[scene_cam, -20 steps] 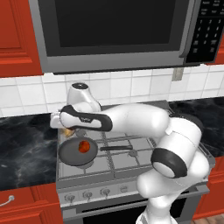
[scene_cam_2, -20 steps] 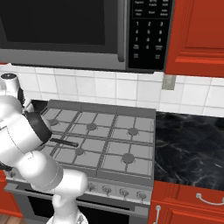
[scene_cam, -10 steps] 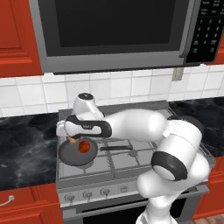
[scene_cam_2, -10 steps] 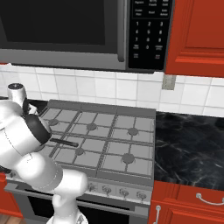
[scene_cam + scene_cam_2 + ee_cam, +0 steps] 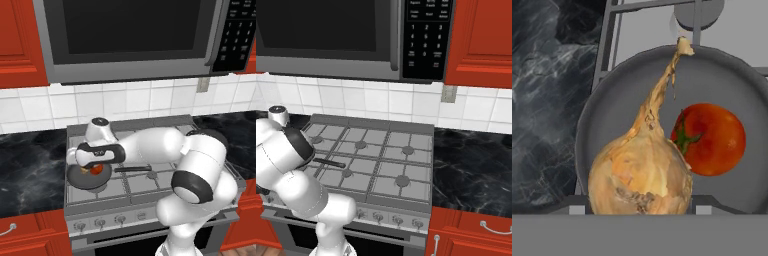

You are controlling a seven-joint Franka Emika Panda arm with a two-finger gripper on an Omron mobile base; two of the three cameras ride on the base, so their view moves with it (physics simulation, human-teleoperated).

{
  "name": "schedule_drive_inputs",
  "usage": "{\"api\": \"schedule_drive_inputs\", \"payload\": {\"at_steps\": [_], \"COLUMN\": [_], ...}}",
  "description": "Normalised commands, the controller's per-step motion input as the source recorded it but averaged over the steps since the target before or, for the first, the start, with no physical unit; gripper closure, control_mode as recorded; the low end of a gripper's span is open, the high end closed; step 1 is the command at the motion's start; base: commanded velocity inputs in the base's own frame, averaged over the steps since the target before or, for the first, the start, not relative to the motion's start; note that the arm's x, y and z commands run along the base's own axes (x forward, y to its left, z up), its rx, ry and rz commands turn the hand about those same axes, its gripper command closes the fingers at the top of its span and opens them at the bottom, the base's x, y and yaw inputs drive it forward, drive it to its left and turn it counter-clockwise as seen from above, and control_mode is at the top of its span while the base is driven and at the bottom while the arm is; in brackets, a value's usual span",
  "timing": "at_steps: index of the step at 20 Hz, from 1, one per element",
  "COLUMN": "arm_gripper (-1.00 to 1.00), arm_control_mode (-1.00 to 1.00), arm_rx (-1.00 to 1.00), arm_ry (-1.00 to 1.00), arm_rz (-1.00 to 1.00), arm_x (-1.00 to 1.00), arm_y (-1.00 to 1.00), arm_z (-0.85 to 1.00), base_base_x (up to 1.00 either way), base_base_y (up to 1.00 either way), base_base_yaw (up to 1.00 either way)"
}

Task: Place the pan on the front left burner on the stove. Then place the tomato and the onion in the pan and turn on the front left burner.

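Note:
The dark pan (image 5: 612, 95) sits on the stove (image 5: 135, 186) at its front left, hiding the front left burner beneath it. Its thin black handle (image 5: 331, 162) points right. The red tomato (image 5: 709, 140) lies in the pan. My gripper (image 5: 641, 207) is shut on the tan onion (image 5: 639, 175), whose stalk points away from the hand, right beside the tomato and low over the pan floor. I cannot tell whether the onion touches the pan. From the left base, the gripper (image 5: 86, 168) hangs over the pan (image 5: 80, 181) with the tomato (image 5: 99, 170) beside it.
A smaller grey burner cap (image 5: 698, 12) lies just past the pan. Black marble counter (image 5: 30, 165) runs left of the stove and also right of it (image 5: 471, 160). Knobs (image 5: 100, 222) line the stove's front. A microwave (image 5: 130, 35) hangs overhead.
The hand has come down with the onion from above the stove's left side to just over the pan beside the tomato. Pan and tomato have not moved.

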Motion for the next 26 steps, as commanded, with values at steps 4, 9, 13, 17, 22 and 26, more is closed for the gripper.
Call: {"api": "schedule_drive_inputs", "payload": {"at_steps": [4, 9, 13, 17, 22, 26], "arm_gripper": [1.0, 1.0, 1.0, 1.0, 1.0, 1.0], "arm_control_mode": [-1.0, -1.0, -1.0, -1.0, -1.0, -1.0], "arm_rx": [0.0, 0.0, 0.0, 0.0, 0.0, 0.0], "arm_ry": [0.0, 0.0, 0.0, 0.0, 0.0, 0.0], "arm_rz": [0.0, 0.0, 0.0, 0.0, 0.0, 0.0], "arm_x": [-0.03, -0.03, -0.04, -0.01, 0.0, 0.01], "arm_y": [0.0, 0.0, 0.0, 0.0, 0.01, 0.17], "arm_z": [-0.24, -0.27, -0.24, -0.02, 0.0, 0.0], "base_base_x": [0.0, 0.0, 0.0, 0.0, 0.0, 0.0], "base_base_y": [0.0, 0.0, 0.0, 0.0, 0.0, 0.0], "base_base_yaw": [0.0, 0.0, 0.0, 0.0, 0.0, 0.0]}}
